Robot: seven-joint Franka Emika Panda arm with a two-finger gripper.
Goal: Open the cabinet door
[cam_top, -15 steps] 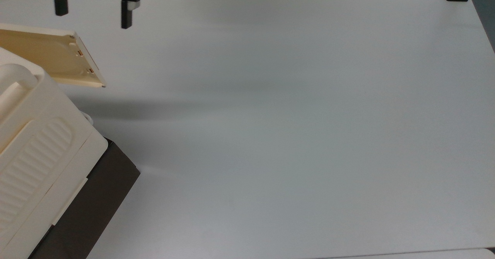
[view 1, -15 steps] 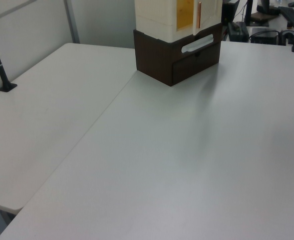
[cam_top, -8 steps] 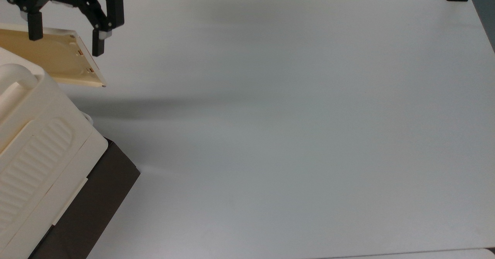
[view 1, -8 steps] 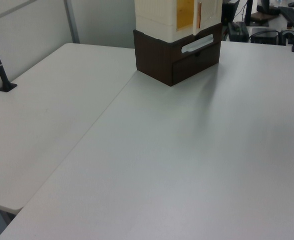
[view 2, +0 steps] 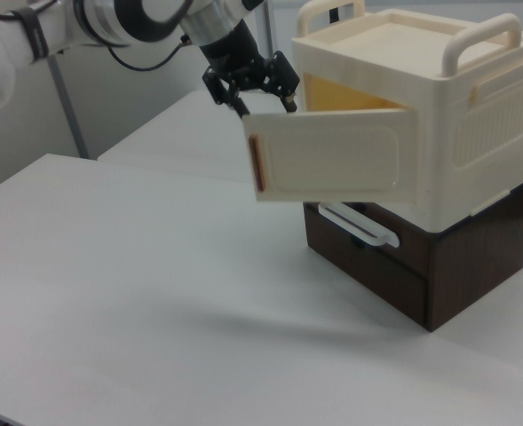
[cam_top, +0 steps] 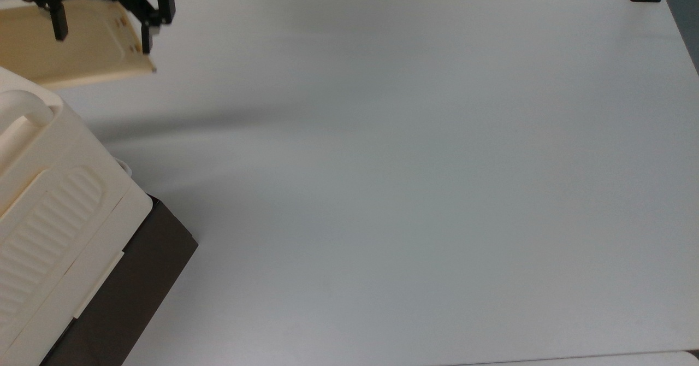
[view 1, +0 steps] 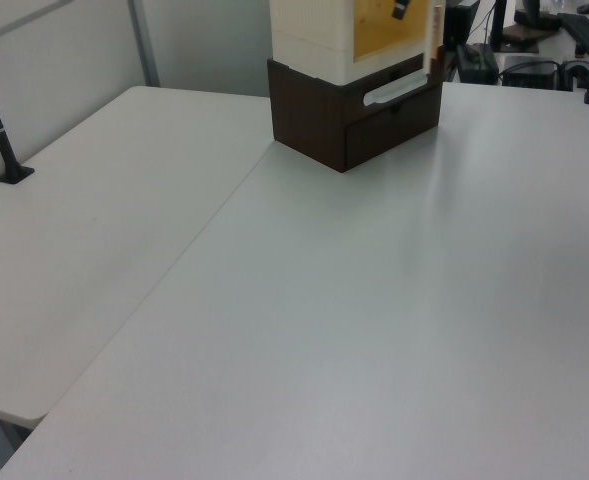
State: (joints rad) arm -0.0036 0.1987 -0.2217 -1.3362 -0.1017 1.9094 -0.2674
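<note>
- Door point(cam_top: 71, 41): cream panel, tan inner face up in the top view, swung partly out from the cabinet point(view 2: 439, 133). You find it at about 10 o'clock in the top view, above the cabinet body. In the right view it hangs from its hinge side at 3 o'clock, with the free edge at 9 o'clock.
- Cabinet: cream box on a dark brown base with a drawer, at 8 o'clock in the top view and 3 o'clock in the right view.
- Gripper point(cam_top: 101, 24): black, at the door's free end. Jaws spread wide, and nothing is clamped between them. One finger point(cam_top: 146, 38) hangs over the door's outer rim, the other point(cam_top: 59, 24) over the tan face. You cannot tell whether either is touching the panel.
- Table point(cam_top: 409, 164): white, bare around the cabinet.
- Progress, as judged: door looks only partly open; much swing seems left.
- Risk 1: pushing past the hinge's limit could strain the hinge or drag the whole cabinet across the table.
- Risk 2: a finger catching the rim on withdrawal could pull the door back towards closed.
- Risk 3: the door appears to sag slightly in the right view; a downward press would load the hinge.
</note>
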